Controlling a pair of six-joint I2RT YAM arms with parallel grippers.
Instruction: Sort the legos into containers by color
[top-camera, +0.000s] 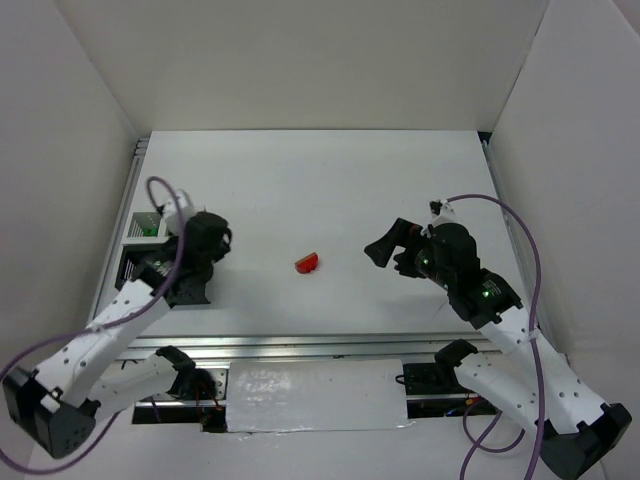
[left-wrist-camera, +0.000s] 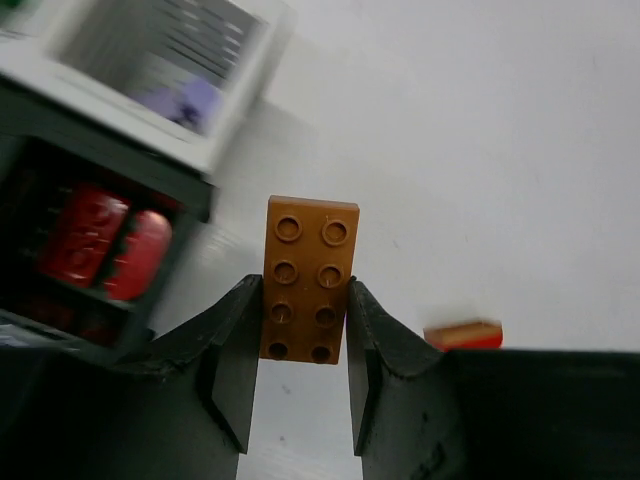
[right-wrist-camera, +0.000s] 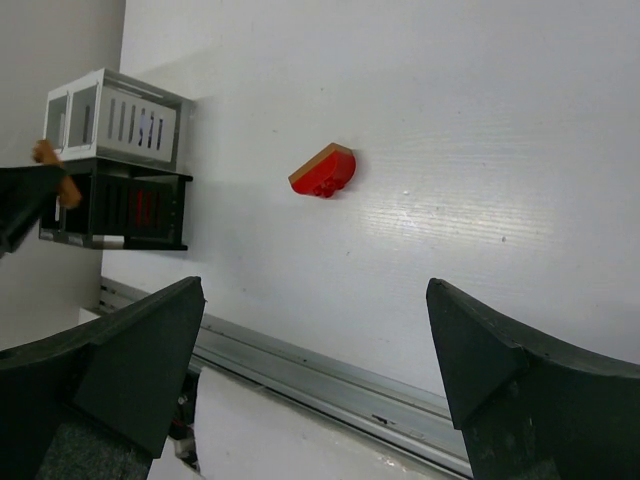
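Note:
An orange-brown lego (left-wrist-camera: 308, 280) sits between the fingers of my left gripper (left-wrist-camera: 303, 300), which is shut on its lower half. That gripper (top-camera: 205, 250) hovers at the right side of the containers (top-camera: 140, 250) on the table's left. In the left wrist view a black container (left-wrist-camera: 110, 190) holds red legos (left-wrist-camera: 85, 235), and a white container (left-wrist-camera: 150, 60) behind it holds a lavender one (left-wrist-camera: 190, 100). A red lego (top-camera: 307, 263) lies alone mid-table. My right gripper (top-camera: 390, 243) is open and empty to the right of it, its fingers (right-wrist-camera: 150, 330) spread wide.
A green piece (top-camera: 148, 228) shows in the far white container. The right wrist view shows the stacked-looking white container (right-wrist-camera: 115, 118) and black container (right-wrist-camera: 125, 210) at the far left, and the metal rail (right-wrist-camera: 330, 385) along the table's near edge.

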